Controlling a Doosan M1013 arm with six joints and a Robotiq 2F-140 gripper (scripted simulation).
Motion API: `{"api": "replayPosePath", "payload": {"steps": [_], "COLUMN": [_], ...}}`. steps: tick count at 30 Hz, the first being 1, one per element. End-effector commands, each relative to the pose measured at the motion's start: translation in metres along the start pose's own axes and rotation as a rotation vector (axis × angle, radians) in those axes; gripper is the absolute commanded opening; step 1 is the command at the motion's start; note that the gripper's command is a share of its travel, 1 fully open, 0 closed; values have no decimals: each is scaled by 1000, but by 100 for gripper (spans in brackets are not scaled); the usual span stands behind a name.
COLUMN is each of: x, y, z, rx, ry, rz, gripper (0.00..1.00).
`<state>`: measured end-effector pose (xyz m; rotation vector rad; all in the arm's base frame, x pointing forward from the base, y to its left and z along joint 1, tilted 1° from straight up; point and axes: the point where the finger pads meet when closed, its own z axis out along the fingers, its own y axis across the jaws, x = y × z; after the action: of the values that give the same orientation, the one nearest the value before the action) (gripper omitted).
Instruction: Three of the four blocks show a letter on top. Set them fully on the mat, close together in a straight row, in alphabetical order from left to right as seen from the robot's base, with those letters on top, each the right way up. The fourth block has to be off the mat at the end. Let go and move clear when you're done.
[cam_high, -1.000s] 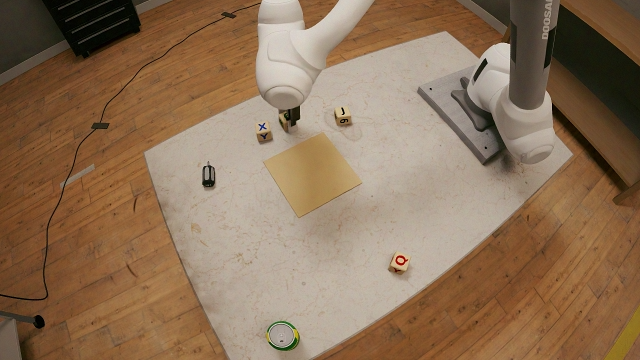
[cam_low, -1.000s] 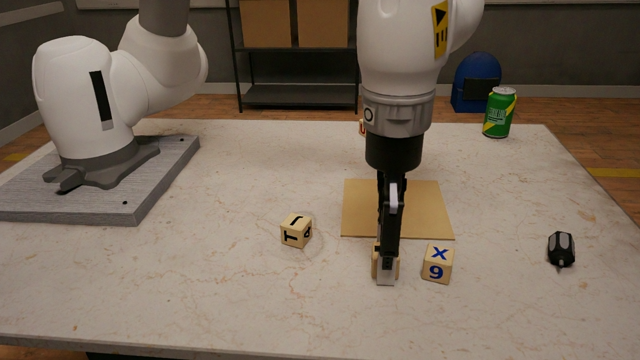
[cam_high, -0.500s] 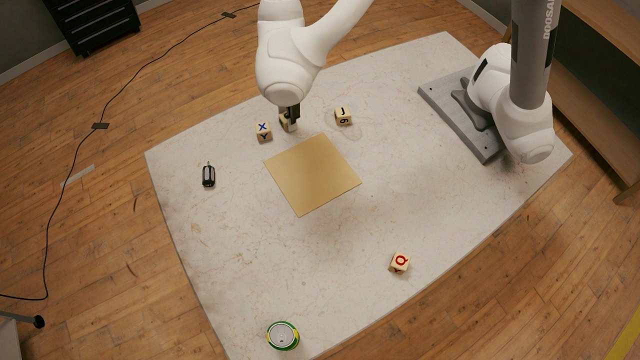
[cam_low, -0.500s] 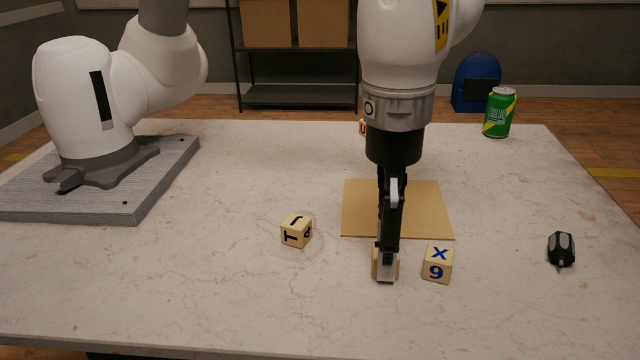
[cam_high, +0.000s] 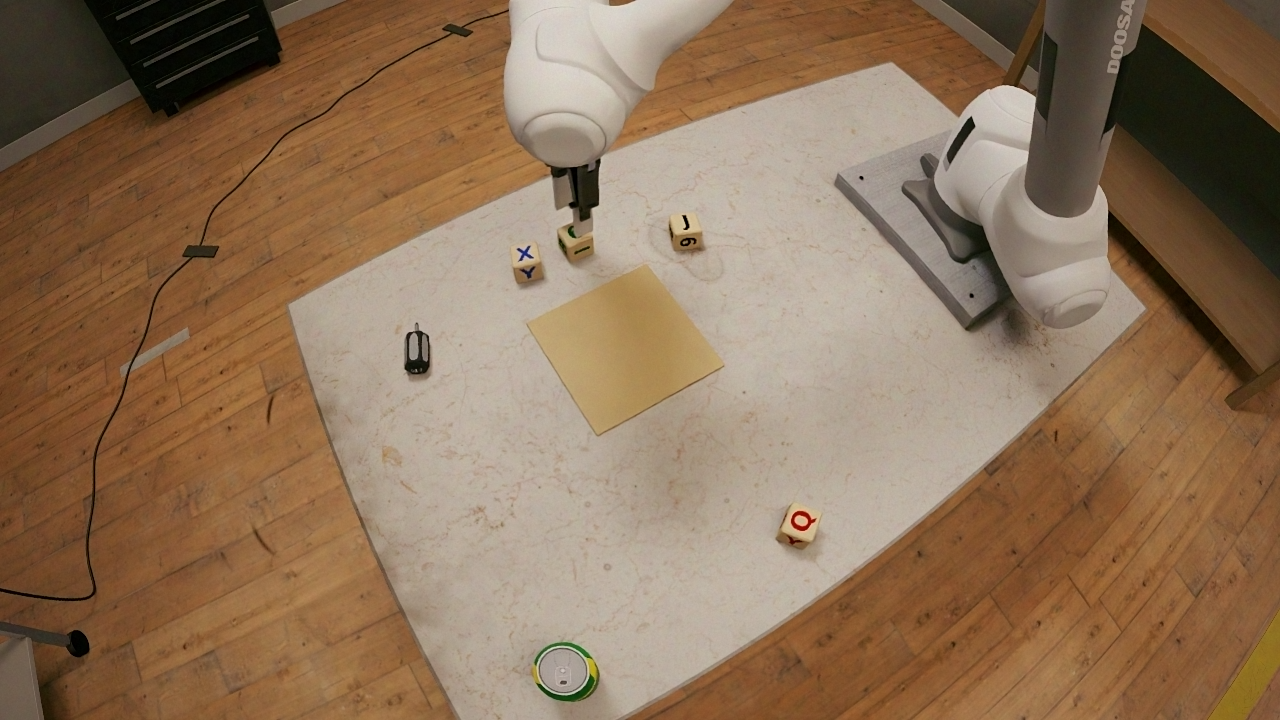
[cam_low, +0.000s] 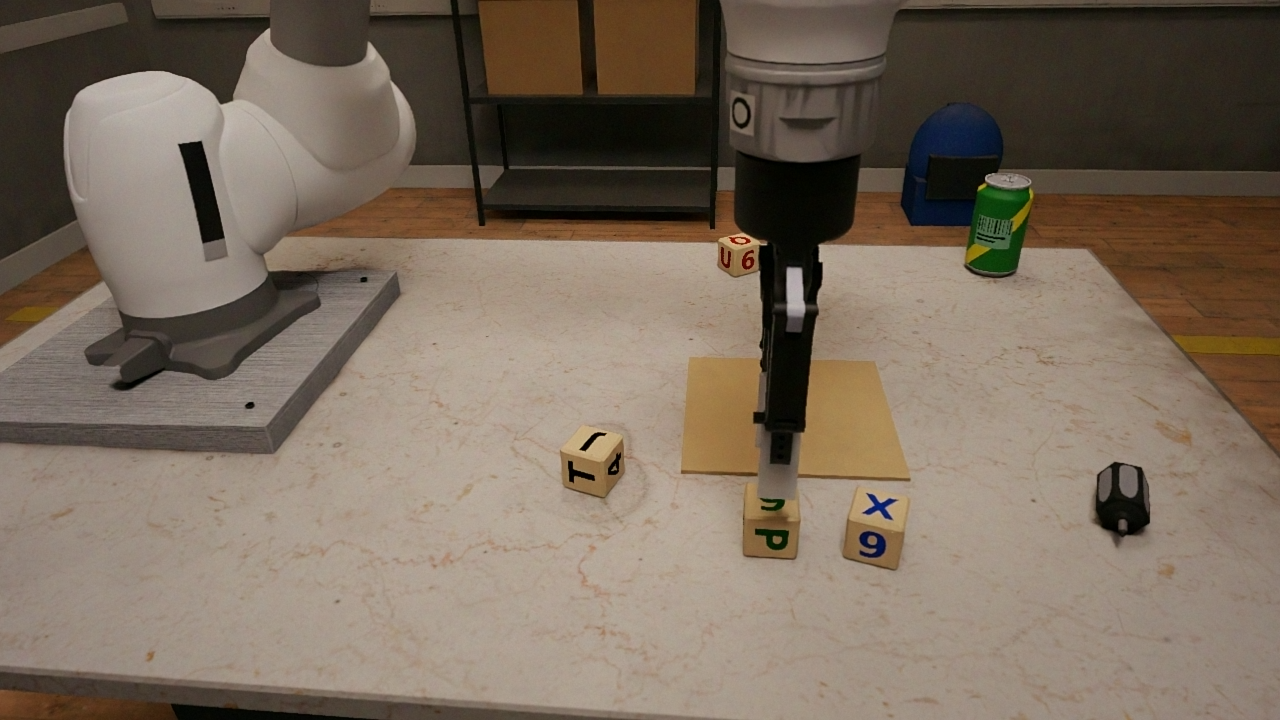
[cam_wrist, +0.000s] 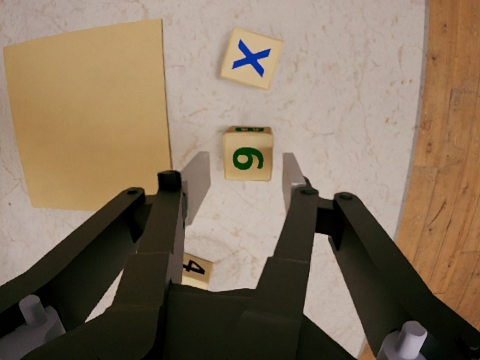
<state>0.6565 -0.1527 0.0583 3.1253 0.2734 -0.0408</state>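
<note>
The pincer stands apart above the green-marked block, which sits on the counter, off the mat; in the wrist view it lies near frame centre, between the fingertips' lines, gaps on both sides.
</note>
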Motion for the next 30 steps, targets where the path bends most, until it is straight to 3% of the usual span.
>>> {"api": "replayPosePath", "payload": {"steps": [1, 8, 9, 30], "x": [0, 0, 0, 0], "y": [0, 0, 0, 0], "z": [-12, -21, -21, -21], "rx": [0, 0, 0, 0], "ry": [1, 1, 1, 1], "rz": [0, 0, 0, 0], "gripper": [42, 42, 100, 100]}}
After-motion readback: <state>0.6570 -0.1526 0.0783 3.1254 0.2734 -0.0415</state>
